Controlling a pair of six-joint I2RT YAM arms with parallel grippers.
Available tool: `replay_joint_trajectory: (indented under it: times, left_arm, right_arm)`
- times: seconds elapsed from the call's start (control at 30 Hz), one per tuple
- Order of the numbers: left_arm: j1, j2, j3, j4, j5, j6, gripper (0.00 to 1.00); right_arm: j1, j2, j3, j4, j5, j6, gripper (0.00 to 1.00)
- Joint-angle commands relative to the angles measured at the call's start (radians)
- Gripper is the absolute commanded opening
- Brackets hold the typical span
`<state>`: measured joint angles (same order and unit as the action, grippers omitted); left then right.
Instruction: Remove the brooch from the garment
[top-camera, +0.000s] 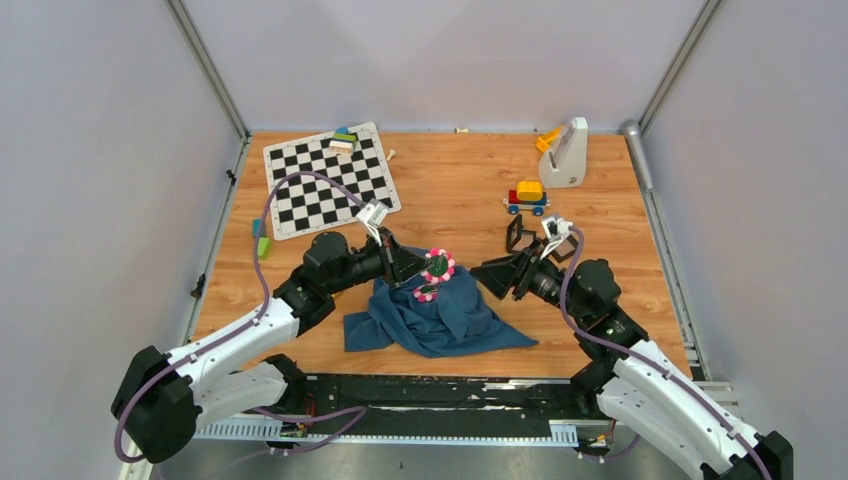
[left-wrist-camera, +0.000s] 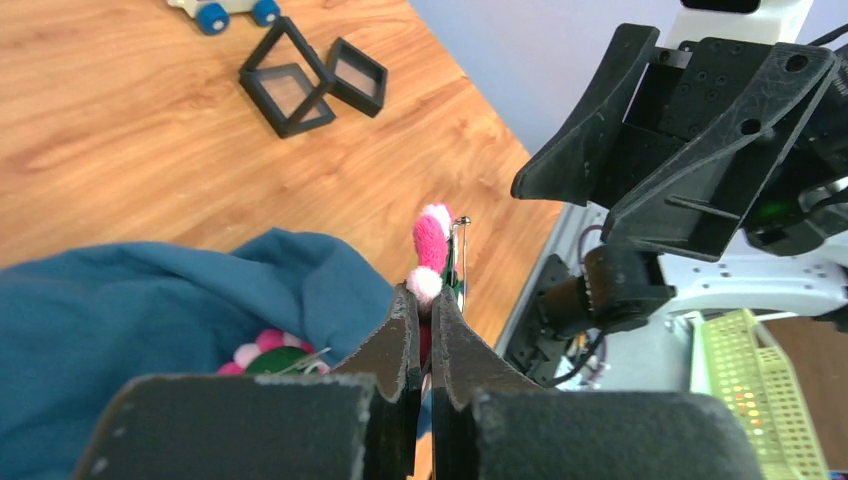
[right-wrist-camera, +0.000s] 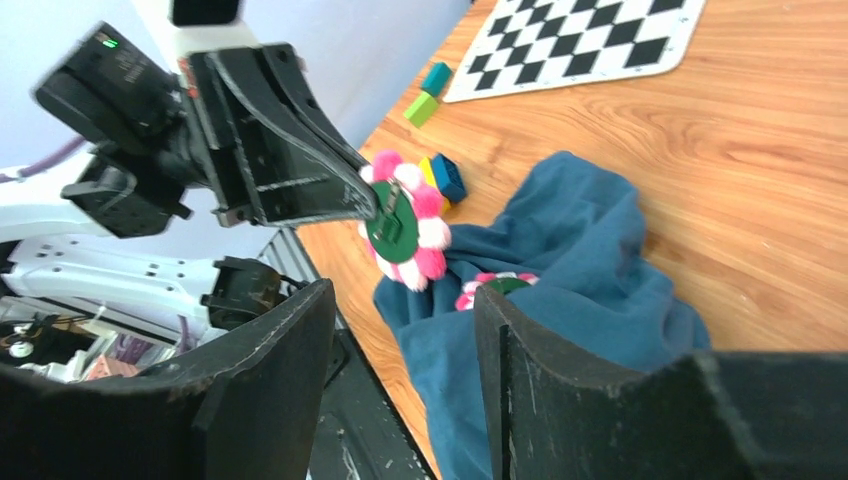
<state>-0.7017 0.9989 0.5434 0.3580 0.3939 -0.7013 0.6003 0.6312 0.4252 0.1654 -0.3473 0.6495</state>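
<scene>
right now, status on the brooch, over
Left gripper shut on brooch, apparently held clear of the garment. Right gripper open, empty, facing it. Smaller pink piece lies on the garment, nothing blocking.

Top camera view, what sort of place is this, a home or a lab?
Likely a robot test cell in a lab: plain grey panel walls box in a wood-grain table, two white-and-black robot arms are bolted at its near edge, and props like a black-and-white chequered mat lie about.
</scene>
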Motion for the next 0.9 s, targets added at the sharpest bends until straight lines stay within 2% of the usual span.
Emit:
replay_joint_trajectory:
  times: [0.0,0.1,0.27,0.4,0.5,0.63,0.87]
  left_arm:
    - [-0.001,0.022,0.078,-0.077,-0.021,0.172,0.0]
    - [-0.003,0.067,0.121,-0.115,0.018,0.209,0.0]
    - [-0.002,0.105,0.173,-0.137,0.072,0.25,0.0]
    - [-0.003,0.122,0.192,-0.145,0.096,0.249,0.0]
    - [-0.002,0.119,0.192,-0.145,0.107,0.247,0.0]
    - [-0.002,0.117,0.194,-0.147,0.119,0.246,0.0]
    - [-0.003,0.119,0.194,-0.142,0.131,0.244,0.0]
  right_arm:
    - [-0.007,0.008,0.068,-0.111,0.023,-0.062,0.53]
    - [-0.007,0.036,0.133,-0.138,0.004,-0.084,0.48]
    - [-0.007,0.127,0.239,-0.155,-0.032,-0.082,0.27]
    - [-0.007,0.191,0.283,-0.141,-0.055,-0.073,0.17]
    - [-0.007,0.216,0.298,-0.136,-0.046,-0.072,0.06]
    - [-0.007,0.247,0.308,-0.127,-0.055,-0.074,0.0]
    - [-0.005,0.301,0.305,-0.088,-0.097,-0.071,0.0]
